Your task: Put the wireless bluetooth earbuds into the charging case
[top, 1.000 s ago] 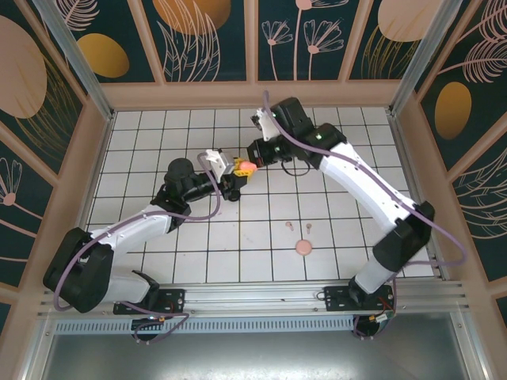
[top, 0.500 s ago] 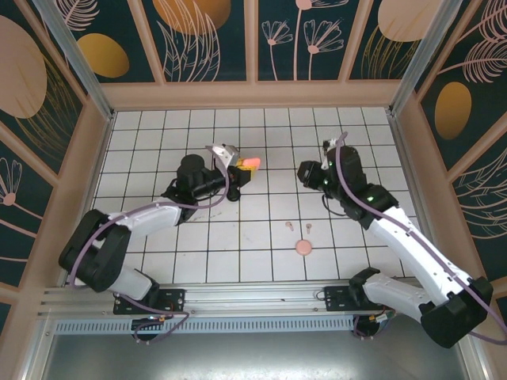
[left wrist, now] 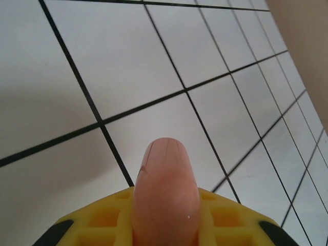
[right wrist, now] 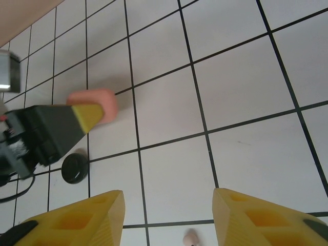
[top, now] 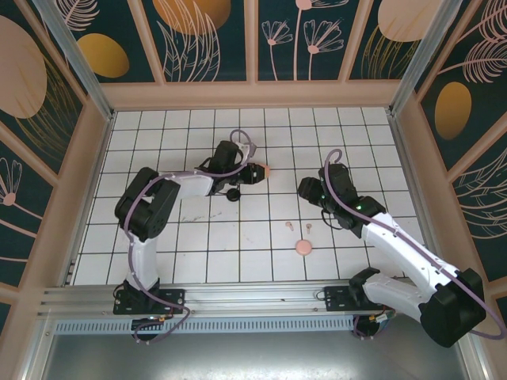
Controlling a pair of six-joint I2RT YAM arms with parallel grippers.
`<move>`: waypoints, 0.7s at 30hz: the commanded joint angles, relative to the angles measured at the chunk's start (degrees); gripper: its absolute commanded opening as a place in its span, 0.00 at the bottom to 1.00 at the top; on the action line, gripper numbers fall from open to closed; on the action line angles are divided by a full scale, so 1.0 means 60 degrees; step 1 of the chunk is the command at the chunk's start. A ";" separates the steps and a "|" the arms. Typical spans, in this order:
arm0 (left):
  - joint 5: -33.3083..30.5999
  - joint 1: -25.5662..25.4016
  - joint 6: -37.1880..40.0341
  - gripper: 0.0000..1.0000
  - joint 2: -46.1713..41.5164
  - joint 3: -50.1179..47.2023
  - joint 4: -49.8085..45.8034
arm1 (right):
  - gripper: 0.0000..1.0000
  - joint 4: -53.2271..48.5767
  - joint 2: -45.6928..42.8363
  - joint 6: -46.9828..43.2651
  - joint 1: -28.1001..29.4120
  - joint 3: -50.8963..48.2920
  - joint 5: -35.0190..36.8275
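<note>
R pincer (right wrist: 168, 207) opened, backed off pink case (left wrist: 164, 189).

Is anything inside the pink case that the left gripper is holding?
The pink case looks closed, clamped in the left gripper. Only its smooth outer shell and a thin seam show. The inside is covered, so its contents cannot be seen.

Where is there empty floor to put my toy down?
The back rows of tiles by the far wall are bare, and so are the near tiles between the left arm and the earbuds. The middle is crowded: the left gripper holding a pink case, the open right gripper, a black case, two pink earbuds and a round pink piece.
</note>
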 commanded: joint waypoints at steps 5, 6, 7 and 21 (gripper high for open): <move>-0.0107 0.0012 -0.0860 0.08 0.1342 0.1579 -0.1686 | 0.56 0.0178 -0.0124 -0.0181 0.0011 0.0222 0.0140; -0.0134 0.0012 -0.0825 0.12 0.1476 0.1706 -0.1843 | 0.57 0.0164 -0.0119 -0.0203 0.0011 0.0266 0.0121; -0.0228 0.0007 -0.0739 0.15 0.1568 0.1816 -0.2024 | 0.57 0.0164 -0.0119 -0.0224 0.0013 0.0310 0.0105; -0.1872 0.0062 0.0886 0.70 0.0600 0.1885 -0.3220 | 0.73 -0.0553 -0.0072 -0.0580 0.0015 0.0885 0.0293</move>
